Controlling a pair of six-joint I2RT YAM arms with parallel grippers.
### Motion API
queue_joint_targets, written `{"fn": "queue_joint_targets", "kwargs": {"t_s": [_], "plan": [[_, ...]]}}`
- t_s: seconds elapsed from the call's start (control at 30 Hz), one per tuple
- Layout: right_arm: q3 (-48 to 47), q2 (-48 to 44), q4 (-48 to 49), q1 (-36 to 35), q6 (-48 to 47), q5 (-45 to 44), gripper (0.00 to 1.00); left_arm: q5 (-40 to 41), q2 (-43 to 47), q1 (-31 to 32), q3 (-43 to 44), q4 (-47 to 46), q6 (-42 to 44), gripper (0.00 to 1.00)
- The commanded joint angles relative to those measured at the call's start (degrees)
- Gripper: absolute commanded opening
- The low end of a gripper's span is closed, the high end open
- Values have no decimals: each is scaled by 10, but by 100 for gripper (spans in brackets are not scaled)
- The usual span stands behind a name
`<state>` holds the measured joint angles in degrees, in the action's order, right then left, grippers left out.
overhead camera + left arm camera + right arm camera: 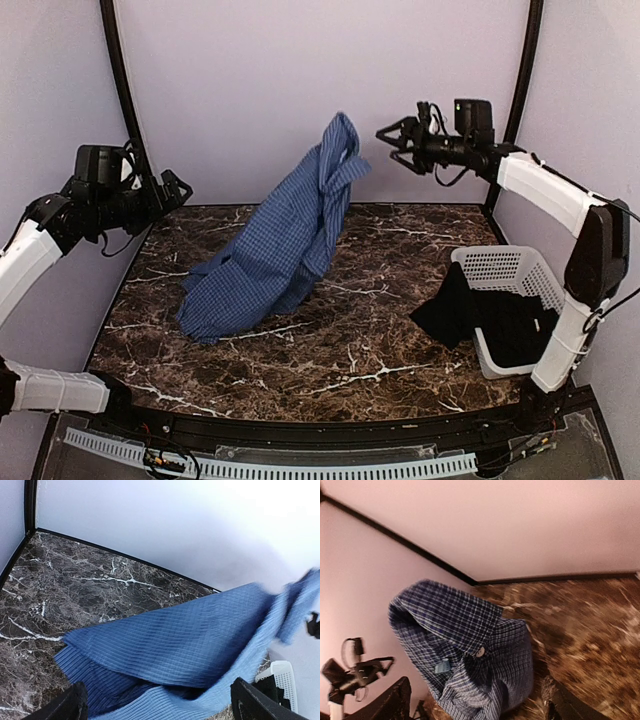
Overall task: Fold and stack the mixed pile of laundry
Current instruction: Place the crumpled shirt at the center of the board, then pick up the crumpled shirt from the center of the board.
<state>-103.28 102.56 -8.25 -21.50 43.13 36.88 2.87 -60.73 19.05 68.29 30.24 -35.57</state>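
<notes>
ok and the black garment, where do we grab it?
Probably the flap of the black garment that spills over the basket rim onto the table. Come down from above, on the side toward the table's middle: that flap lies exposed, while the rest sits inside the perforated walls, which would likely block the fingers.

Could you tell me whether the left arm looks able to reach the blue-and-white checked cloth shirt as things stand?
Probably yes. The open left hand hangs above the dark marble table at its left edge, and the blue-and-white checked cloth shirt spreads toward it with nothing between them.
</notes>
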Motion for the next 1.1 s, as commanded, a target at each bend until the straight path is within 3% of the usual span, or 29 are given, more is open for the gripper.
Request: {"fn": "queue_joint_targets", "kwargs": {"t_s": [0.0,0.13,0.33,0.5,0.67,0.9,1.07], "plan": [[215,-61,-4,47,-65,-79,92,-38,-10,-4,-28,9,8,99],[280,-108,-27,31,-145,-81,90,-80,-27,-2,-72,2,2,99],[232,-62,-97,-36,-254,-88,88,-91,-44,6,-148,17,-52,95],[141,41,-120,-96,-284,-86,86,-57,-24,29,-213,32,-124,92],[0,164,-182,-154,-315,-106,84,-45,-41,49,-249,54,-171,97],[-140,271,-261,-226,-365,-241,91,-17,-118,83,-251,63,-195,99],[-199,337,-311,-230,-375,-321,92,-15,-184,103,-243,51,-194,99]]}}
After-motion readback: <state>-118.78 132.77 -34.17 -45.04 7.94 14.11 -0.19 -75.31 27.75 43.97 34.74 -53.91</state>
